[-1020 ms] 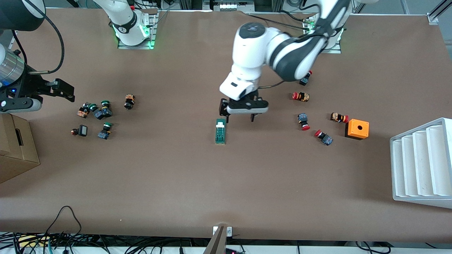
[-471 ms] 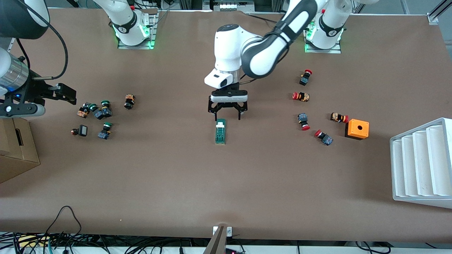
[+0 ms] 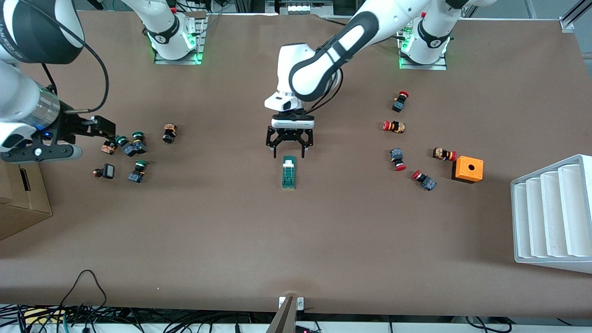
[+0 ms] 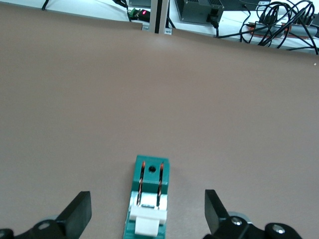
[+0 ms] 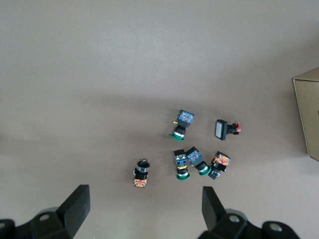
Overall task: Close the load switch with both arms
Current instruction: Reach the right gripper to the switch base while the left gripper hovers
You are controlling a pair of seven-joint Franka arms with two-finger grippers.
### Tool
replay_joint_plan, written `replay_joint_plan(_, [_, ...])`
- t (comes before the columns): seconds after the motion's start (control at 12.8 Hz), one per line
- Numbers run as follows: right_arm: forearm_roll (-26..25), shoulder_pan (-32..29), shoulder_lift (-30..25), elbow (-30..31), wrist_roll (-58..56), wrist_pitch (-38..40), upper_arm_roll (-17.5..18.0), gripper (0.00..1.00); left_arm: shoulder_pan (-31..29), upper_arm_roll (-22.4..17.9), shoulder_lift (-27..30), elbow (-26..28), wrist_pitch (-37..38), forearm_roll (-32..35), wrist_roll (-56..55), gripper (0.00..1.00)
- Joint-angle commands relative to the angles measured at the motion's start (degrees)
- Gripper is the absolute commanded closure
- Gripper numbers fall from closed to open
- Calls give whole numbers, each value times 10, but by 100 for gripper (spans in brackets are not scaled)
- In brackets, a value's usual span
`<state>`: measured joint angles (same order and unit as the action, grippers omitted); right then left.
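The load switch is a narrow dark-green block with a white end piece, lying flat at the table's middle. My left gripper is open and hangs low just above its white end. In the left wrist view the switch lies between the two spread fingers, untouched. My right gripper is open and empty, up in the air over the green-capped buttons at the right arm's end. The right wrist view shows those buttons far below.
Red-capped push buttons and an orange box with a hole lie toward the left arm's end. A white ribbed tray stands at that end's edge. A cardboard box stands at the right arm's end.
My left gripper has swung from beside the switch, toward the left arm's end, to a spot over its white end. My right gripper has moved in over the green-capped buttons.
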<state>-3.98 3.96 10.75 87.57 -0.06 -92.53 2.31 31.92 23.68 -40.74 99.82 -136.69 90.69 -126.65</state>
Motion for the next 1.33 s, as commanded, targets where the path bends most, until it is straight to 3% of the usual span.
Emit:
replay_joint_plan(0.0, [36, 0, 27, -34, 21, 2, 2, 1, 8, 10, -28, -3, 36, 76, -60, 0])
replay_joint_plan(0.31, [76, 27, 111, -114, 122, -11, 2, 1, 25, 27, -67, -13, 106, 127, -92, 0])
replay_joint_plan(0.71, [116, 96, 173, -118, 348, -132, 2, 1, 47, 27, -130, -38, 165, 194, -140, 0])
replay_joint_plan(1.25, [157, 196, 254, -113, 677, -275, 2, 3, 49, 26, -152, -70, 166, 246, -135, 0])
